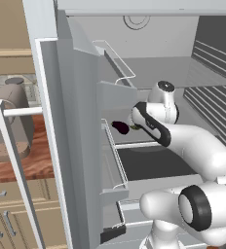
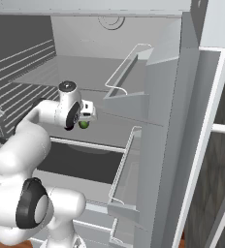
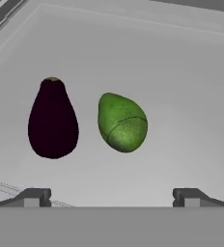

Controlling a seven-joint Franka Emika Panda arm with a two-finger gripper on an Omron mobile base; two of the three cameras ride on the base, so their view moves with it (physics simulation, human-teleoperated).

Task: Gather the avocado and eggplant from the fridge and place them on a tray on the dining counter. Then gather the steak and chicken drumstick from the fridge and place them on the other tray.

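Inside the open fridge, the pincer (image 3: 112, 195) hangs with jaws wide apart above the avocado (image 3: 122, 123), the eggplant (image 3: 52, 119) lying just at its nine o'clock on the shelf (image 3: 181, 96).

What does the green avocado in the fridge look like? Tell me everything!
The avocado is bright green and egg-shaped, with a slightly bumpy skin and a thin curved line across it. It looks whole, not cut. It lies on its side on the pale grey fridge shelf, beside the dark purple eggplant but not touching it. The open fingers hover apart from it; nothing grips it.
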